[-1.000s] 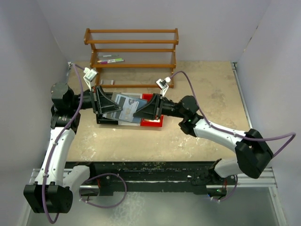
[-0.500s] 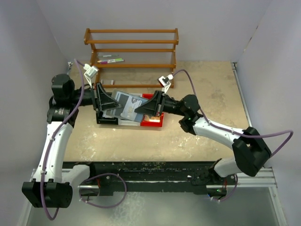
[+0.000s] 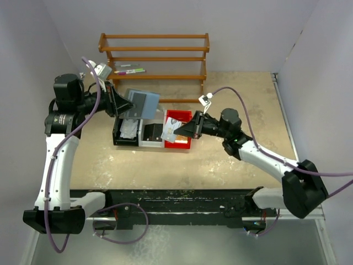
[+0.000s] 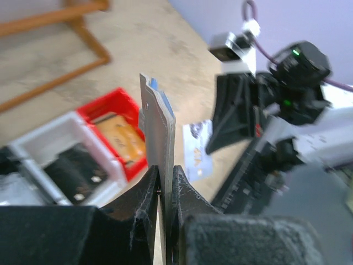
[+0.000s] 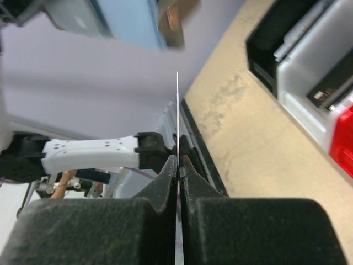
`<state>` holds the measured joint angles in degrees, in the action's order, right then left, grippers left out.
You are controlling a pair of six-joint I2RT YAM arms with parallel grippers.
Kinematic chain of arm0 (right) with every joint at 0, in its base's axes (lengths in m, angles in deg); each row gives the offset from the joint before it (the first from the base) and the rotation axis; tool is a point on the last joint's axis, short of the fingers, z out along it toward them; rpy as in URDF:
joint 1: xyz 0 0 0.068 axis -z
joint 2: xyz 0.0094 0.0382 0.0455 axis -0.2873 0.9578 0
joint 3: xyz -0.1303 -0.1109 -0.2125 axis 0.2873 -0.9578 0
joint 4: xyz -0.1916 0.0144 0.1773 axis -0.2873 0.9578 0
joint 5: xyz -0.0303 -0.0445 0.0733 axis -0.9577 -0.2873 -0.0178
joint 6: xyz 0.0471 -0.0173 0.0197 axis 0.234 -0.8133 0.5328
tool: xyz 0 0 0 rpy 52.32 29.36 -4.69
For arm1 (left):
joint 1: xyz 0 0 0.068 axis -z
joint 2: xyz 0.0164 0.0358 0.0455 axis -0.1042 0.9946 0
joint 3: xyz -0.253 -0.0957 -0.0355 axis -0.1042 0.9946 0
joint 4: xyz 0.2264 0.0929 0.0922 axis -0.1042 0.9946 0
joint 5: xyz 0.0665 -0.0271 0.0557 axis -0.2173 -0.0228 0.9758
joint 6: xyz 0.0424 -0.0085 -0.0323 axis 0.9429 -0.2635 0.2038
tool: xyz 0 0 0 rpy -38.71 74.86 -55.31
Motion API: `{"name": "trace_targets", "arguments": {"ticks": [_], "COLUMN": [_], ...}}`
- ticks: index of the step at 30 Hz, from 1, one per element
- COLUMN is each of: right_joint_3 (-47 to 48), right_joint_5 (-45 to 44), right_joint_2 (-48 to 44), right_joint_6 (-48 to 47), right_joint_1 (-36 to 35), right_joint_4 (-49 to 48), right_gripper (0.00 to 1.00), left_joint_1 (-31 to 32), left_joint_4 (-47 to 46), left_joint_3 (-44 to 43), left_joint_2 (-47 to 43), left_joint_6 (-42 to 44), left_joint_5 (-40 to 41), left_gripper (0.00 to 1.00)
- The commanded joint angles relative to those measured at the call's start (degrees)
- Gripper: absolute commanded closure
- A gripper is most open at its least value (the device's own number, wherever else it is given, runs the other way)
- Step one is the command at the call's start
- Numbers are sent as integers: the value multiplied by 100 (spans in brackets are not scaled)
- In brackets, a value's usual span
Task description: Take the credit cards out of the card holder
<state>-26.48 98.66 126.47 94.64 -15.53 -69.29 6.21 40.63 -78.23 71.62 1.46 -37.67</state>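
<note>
Right hand (image 5: 178,160) pinches a card (image 5: 177,110) with its printed face showing

From my console I saw a tan table top (image 3: 242,105), scuffed and blotched with pale marks. Plain lavender-grey panels closed it in: a back wall (image 3: 165,16), a left wall (image 3: 27,55) and a right wall (image 3: 325,83). Against the back wall stood a brown wooden rack (image 3: 154,51) of three open tiers, its feet on the table. A few markers (image 3: 129,70) lay on one of its shelves. Along the near edge ran a black beam (image 3: 182,199) speckled with pale crumbs, with an aluminium frame rail (image 3: 314,207) at its right end and a dull grey surface (image 3: 182,248) below. The light was soft and even, and the shadows were faint.
</note>
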Motion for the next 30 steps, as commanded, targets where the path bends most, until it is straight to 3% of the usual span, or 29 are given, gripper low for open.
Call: {"name": "trace_targets", "arguments": {"ticks": [1, 12, 18, 30], "right_joint_3": [444, 3217, 4521, 5989], "right_joint_5": [-383, -1310, -1475, -1509], "right_joint_2": [644, 3494, 4693, 6028], "right_joint_6": [-591, -475, -269, -175], "right_joint_1": [-114, -1154, -1303, -1321], "right_joint_4": [427, 765, 1049, 1585], "right_gripper": [100, 100, 100, 100], "left_joint_1": [12, 12, 12, 12], "left_joint_4": [-17, -450, -500, -417], "left_joint_3": [-522, -600, -531, -447], "left_joint_2": [49, -367, -537, -644], "left_joint_6": [447, 274, 37, -228], "left_joint_5": [2125, 2876, 1976, 1386], "left_gripper": [100, 100, 100, 100]}}
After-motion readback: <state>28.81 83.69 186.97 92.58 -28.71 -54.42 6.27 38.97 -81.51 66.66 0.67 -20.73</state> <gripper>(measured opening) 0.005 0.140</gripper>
